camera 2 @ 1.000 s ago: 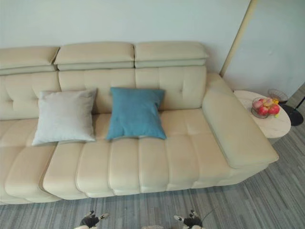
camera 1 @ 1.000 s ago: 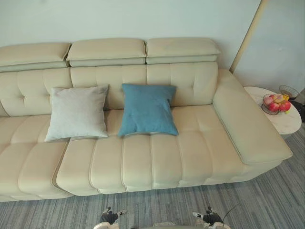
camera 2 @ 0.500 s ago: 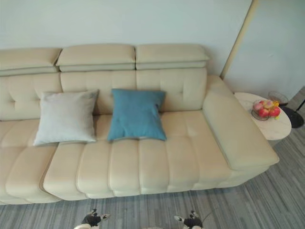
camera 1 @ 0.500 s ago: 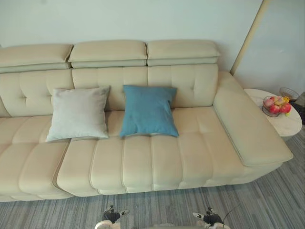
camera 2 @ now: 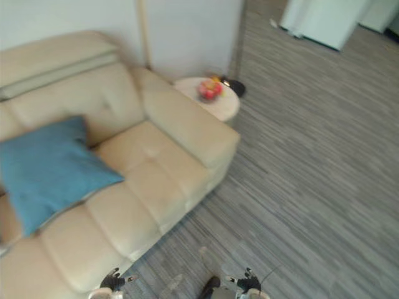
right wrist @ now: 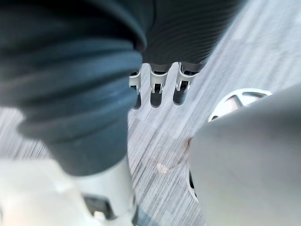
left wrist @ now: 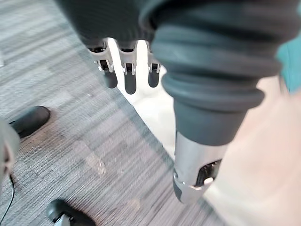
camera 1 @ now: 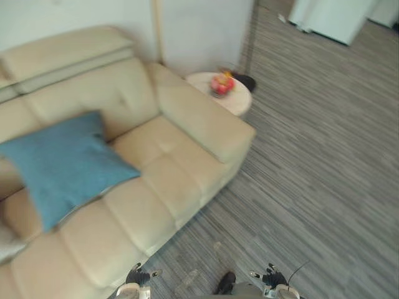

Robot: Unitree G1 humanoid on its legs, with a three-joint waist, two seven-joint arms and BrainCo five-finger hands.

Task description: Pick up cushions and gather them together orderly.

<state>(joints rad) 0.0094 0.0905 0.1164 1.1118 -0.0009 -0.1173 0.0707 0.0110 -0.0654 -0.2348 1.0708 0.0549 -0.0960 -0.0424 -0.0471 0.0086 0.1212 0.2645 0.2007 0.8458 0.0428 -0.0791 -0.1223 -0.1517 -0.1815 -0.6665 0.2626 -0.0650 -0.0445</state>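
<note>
The camera has swung right, cropping the grey cushion (camera 1: 5, 244) beside the blue cushion (camera 1: 62, 162); left hand (left wrist: 130, 77) and right hand (right wrist: 156, 92) hang slack, empty.

Sofa (camera 1: 199, 124) smooth leather-look, blue cushion (camera 1: 62, 161) matt cloth, floor (camera 1: 312, 162) ribbed carpet.

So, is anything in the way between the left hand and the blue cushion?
Nothing visible. The left hand hangs open, low in front of the sofa. Only bare seat lies between it and the blue cushion, which rests on the seat against the backrest.
</note>
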